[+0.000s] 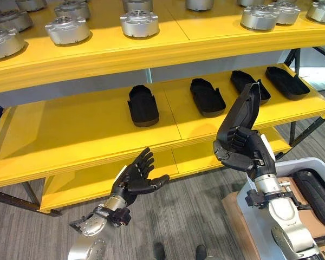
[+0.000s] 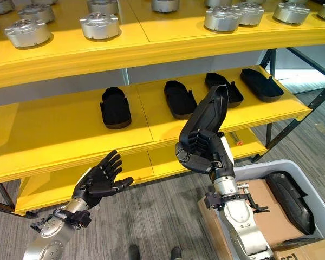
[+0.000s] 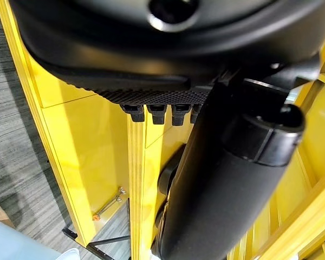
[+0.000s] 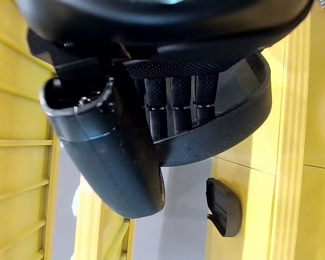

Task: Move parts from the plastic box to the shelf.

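Four flat black moulded plastic parts lie in a row on the middle board of the yellow wooden shelf (image 1: 86,135): one (image 1: 142,105) towards the left, one (image 1: 207,97) in the middle, one (image 1: 249,85) partly behind the raised part, and one (image 1: 287,82) nearest the right end. The right hand (image 1: 242,150) has its fingers curled round the lower end of a fifth long black moulded part (image 1: 242,111), holding it upright in front of the middle board, with its top in front of the third part in the row. In the right wrist view the fingers (image 4: 174,105) press into the curved hollow of that part (image 4: 227,135). The left hand (image 1: 136,179) hangs lower and to the left, palm turned inward, fingers spread and loose, grasping nothing, in front of the shelf's lower boards. Round silver metal housings (image 1: 139,23) stand on the top board. At the lower right, the pale grey plastic box (image 2: 314,179) holds another black part (image 2: 288,198) beside brown cardboard (image 2: 271,211).
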Tool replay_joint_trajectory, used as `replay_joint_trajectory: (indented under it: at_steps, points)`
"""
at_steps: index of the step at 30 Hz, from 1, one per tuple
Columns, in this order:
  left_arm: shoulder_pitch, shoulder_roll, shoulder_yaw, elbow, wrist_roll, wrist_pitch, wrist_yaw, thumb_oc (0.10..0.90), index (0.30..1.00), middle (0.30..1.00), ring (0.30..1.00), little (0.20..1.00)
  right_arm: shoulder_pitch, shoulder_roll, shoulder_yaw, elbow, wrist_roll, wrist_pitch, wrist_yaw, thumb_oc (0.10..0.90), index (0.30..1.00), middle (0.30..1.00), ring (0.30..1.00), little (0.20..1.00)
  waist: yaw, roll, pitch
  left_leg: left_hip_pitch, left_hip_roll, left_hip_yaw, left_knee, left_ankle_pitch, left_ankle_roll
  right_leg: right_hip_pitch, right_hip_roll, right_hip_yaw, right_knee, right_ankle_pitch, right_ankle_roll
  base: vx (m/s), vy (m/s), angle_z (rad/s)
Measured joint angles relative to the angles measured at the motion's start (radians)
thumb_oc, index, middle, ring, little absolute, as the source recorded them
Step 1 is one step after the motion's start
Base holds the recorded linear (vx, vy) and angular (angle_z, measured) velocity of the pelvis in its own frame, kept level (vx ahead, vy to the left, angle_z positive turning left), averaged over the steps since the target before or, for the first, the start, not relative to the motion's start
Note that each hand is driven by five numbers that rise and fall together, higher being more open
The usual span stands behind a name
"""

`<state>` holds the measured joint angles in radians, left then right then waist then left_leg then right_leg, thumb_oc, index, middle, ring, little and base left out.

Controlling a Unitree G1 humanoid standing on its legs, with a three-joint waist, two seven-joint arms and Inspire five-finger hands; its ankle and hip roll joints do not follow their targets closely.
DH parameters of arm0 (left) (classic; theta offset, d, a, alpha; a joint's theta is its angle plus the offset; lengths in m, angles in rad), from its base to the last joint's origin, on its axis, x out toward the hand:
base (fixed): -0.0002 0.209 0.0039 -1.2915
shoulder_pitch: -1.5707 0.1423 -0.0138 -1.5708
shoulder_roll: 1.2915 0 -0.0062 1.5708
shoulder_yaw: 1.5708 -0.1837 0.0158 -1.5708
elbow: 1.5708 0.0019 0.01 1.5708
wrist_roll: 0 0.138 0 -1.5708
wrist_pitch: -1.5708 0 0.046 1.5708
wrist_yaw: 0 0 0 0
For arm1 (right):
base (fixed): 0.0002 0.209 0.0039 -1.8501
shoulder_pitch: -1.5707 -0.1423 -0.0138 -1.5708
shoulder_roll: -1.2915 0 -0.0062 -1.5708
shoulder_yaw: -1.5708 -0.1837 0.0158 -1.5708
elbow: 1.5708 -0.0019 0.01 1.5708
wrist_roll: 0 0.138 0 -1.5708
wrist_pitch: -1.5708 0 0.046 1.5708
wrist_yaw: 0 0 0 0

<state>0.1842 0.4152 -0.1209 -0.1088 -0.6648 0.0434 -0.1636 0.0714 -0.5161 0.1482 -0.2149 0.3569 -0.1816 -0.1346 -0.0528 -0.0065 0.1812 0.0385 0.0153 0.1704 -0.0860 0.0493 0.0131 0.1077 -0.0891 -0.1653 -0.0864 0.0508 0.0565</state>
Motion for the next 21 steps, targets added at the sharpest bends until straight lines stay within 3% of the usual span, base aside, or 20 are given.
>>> replay_joint_trajectory:
  at_steps: [13, 21]
  points:
    - [-0.004, 0.001, 0.000, 0.005, -0.001, 0.002, 0.000, 0.900, 1.000, 1.000, 1.000, 1.000, 0.000, 0.003, 0.031, -0.008, -0.004, 0.000, 0.042, 0.400, 0.300, 0.300, 0.300, 0.300, 0.000, -0.014, 0.007, 0.008, -0.028, -0.008, 0.000, -0.012, 0.017, 0.018, -0.029, -0.022, 0.001, -0.004, 0.007, 0.05, 0.133, 0.05]
    - [-0.051, 0.005, -0.001, 0.026, 0.001, 0.003, 0.000, 0.900, 1.000, 1.000, 1.000, 1.000, 0.002, 0.066, 0.032, -0.019, -0.019, 0.003, 0.014, 0.400, 0.300, 0.300, 0.300, 0.300, -0.002, -0.025, 0.012, 0.035, -0.071, -0.029, 0.005, -0.015, 0.050, 0.035, -0.070, -0.039, 0.032, -0.004, 0.014, 0.03, 0.247, 0.12]
